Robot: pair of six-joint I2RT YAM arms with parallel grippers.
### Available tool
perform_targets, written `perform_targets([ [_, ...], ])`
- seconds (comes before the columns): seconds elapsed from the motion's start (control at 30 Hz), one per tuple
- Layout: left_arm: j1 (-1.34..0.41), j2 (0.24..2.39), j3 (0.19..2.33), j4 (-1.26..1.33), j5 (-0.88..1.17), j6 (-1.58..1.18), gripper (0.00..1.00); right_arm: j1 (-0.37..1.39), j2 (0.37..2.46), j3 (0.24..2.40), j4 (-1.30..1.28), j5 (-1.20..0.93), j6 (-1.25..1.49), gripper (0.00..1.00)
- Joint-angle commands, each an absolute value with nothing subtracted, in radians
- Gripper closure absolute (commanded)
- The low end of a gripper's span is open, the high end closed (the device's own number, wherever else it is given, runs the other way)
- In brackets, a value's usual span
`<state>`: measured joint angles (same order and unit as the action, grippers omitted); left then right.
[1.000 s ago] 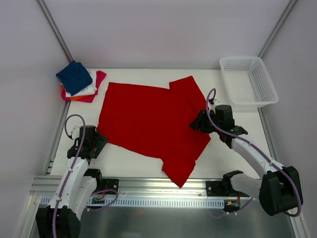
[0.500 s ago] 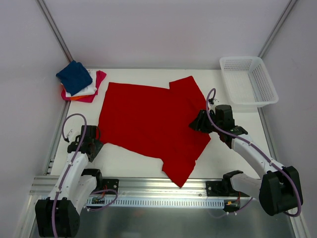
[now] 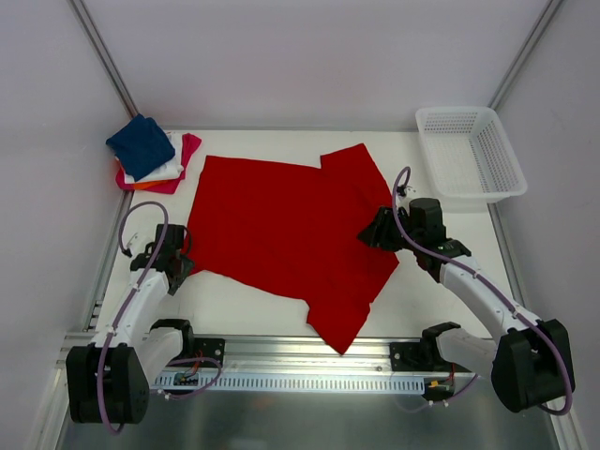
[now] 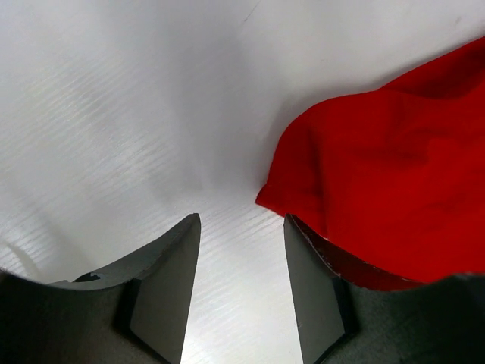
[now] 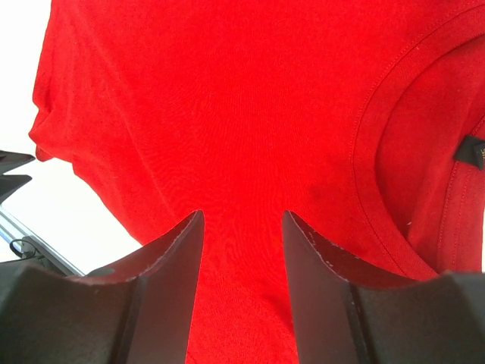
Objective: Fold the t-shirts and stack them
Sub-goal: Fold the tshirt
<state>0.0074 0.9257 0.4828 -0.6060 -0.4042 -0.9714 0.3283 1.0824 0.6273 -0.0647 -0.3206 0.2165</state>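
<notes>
A large red t-shirt (image 3: 281,230) lies spread flat across the middle of the white table. My left gripper (image 3: 180,251) is open at the shirt's near-left hem corner; in the left wrist view that corner (image 4: 364,174) lies just ahead of the gap between the open fingers, over bare table. My right gripper (image 3: 372,230) is open over the shirt's right side, near the collar (image 5: 379,152). A stack of small folded shirts sits at the far left: navy (image 3: 141,145) on top, then white (image 3: 171,166), orange and magenta (image 3: 184,161).
A white plastic mesh basket (image 3: 469,153) stands at the far right corner. Grey walls enclose the table on three sides. A metal rail (image 3: 300,361) runs along the near edge by the arm bases.
My left arm has moved slightly to the left, its gripper still at the shirt's near-left corner. The right arm and the shirt have not moved.
</notes>
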Motion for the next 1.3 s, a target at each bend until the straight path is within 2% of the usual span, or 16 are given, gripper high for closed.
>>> perform_targets([
  [0.0, 0.012, 0.957, 0.534, -0.572, -0.42, -0.95, 0.49, 0.334, 1.051, 0.635, -0.051, -0.33, 0.219, 0.51],
  [0.17, 0.012, 0.989, 0.552, -0.54, -0.405, -0.943, 0.49, 0.334, 1.048, 0.634, -0.054, -0.328, 0.218, 0.51],
  [0.23, 0.012, 1.011, 0.554, -0.531, -0.391, -0.94, 0.54, 0.334, 1.048, 0.634, -0.054, -0.328, 0.218, 0.5],
  [0.47, 0.012, 1.086, 0.558, -0.505, -0.351, -0.946, 0.6, 0.334, 1.032, 0.634, -0.057, -0.328, 0.222, 0.51],
  [0.77, 0.012, 1.164, 0.558, -0.463, -0.316, -0.95, 0.6, 0.333, 1.012, 0.634, -0.067, -0.327, 0.219, 0.51],
  [0.83, 0.012, 1.181, 0.557, -0.456, -0.301, -0.951, 0.75, 0.334, 1.003, 0.638, -0.074, -0.325, 0.218, 0.51],
  [0.9, 0.014, 1.189, 0.555, -0.445, -0.295, -0.95, 0.85, 0.334, 0.999, 0.637, -0.083, -0.322, 0.215, 0.51],
  [0.93, 0.012, 1.189, 0.554, -0.443, -0.295, -0.95, 0.94, 0.334, 0.993, 0.635, -0.086, -0.322, 0.215, 0.51],
  [1.13, 0.014, 1.189, 0.549, -0.439, -0.285, -0.95, 1.0, 0.333, 0.954, 0.604, -0.129, -0.325, 0.213, 0.51],
  [1.27, 0.012, 1.186, 0.545, -0.437, -0.285, -0.948, 1.0, 0.334, 0.855, 0.559, -0.196, -0.354, 0.224, 0.51],
])
